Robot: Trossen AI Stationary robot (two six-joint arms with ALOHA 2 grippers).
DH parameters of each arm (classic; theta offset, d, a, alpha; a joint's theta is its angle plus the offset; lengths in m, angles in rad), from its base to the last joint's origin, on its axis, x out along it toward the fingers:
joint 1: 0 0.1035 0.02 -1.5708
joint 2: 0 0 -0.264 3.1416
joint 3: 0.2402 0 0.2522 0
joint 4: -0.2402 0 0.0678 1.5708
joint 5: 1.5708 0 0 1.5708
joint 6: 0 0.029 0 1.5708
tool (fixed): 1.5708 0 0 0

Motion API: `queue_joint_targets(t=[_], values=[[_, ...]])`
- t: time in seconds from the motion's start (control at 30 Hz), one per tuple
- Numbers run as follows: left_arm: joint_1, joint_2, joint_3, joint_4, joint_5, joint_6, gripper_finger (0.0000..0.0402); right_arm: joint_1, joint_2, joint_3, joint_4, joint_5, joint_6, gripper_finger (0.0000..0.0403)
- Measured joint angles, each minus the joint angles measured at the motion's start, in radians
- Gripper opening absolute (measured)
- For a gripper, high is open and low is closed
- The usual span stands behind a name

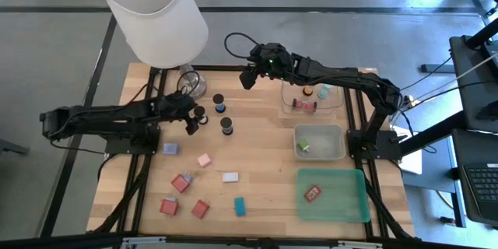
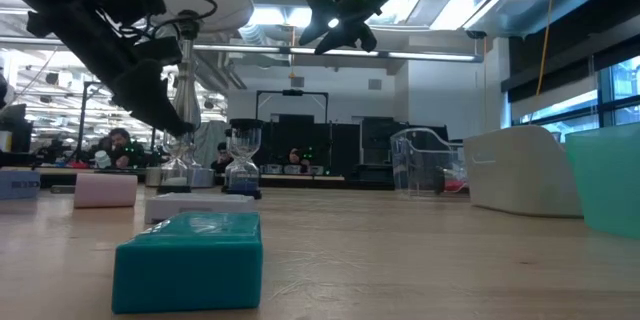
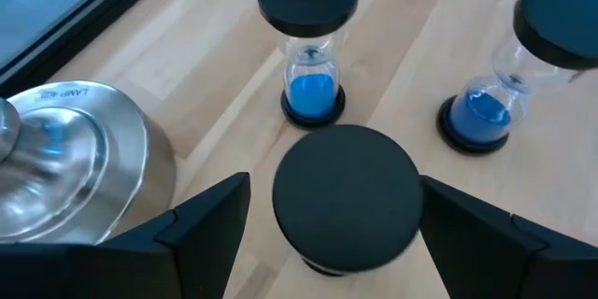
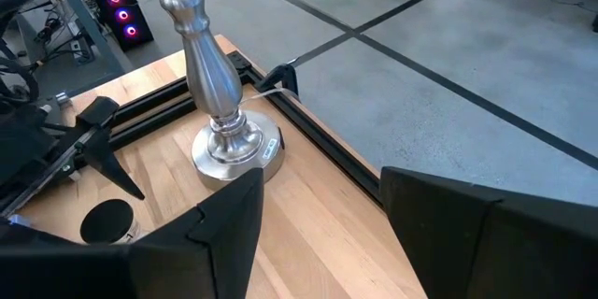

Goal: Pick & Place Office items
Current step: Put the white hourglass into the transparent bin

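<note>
Straddling a black-capped hourglass (image 3: 346,196), the left gripper (image 1: 192,120) has its two dark fingers (image 3: 201,220) spread, one on each side of the round cap, with wood showing in the left gap only; nothing is clasped. Three hourglasses stand on the wooden table (image 1: 257,148): the one between the fingers and two blue-sand ones just beyond the fingertips (image 3: 310,47) (image 3: 523,65), each of clear waisted glass with flat black discs. Beside one finger sits the brushed-metal lamp base (image 3: 65,168), carrying a white shade (image 1: 156,15).

The right gripper (image 1: 249,76) hangs high above the table's far edge, fingers (image 4: 220,234) part-spread and empty, clear air around them.

Scattered blocks lie on the near boards, well apart from both sets of fingers: three red (image 1: 180,183) (image 1: 169,206) (image 1: 201,208), one pink (image 1: 204,159), one lavender (image 1: 170,149), one white (image 1: 230,177), one teal (image 1: 240,206). Three trays line the right side: clear (image 1: 342,101) with several small pieces, grey (image 1: 336,146) with one green piece, green (image 1: 342,206) with one red block (image 1: 313,194).
</note>
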Motion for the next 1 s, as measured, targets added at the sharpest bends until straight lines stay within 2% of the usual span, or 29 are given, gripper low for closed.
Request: queue_joint_targets(t=[0.2,0.4,0.57,0.73,1.0], values=[[0.0,0.011,0.0,0.005,-0.001,-0.004,0.0278,0.0,0.0,0.0,0.0,0.0,0.0,0.0219],[0.0,0.011,0.0,0.041,-0.001,-0.003,0.0211,0.0,0.0,0.0,-0.001,0.0,0.0,0.0219],[0.0,0.003,0.0,0.118,-0.019,-0.037,0.0209,0.0,0.0,0.0,-0.001,0.0,0.0,0.0219],[0.0,-0.054,0.0,0.261,-0.021,-0.052,0.0209,0.0,0.0,0.0,-0.001,-0.01,0.038,0.0219],[0.0,-0.183,0.0,0.523,-0.056,0.082,0.0209,-0.006,-0.001,0.0,0.053,-0.199,0.135,0.0219]])
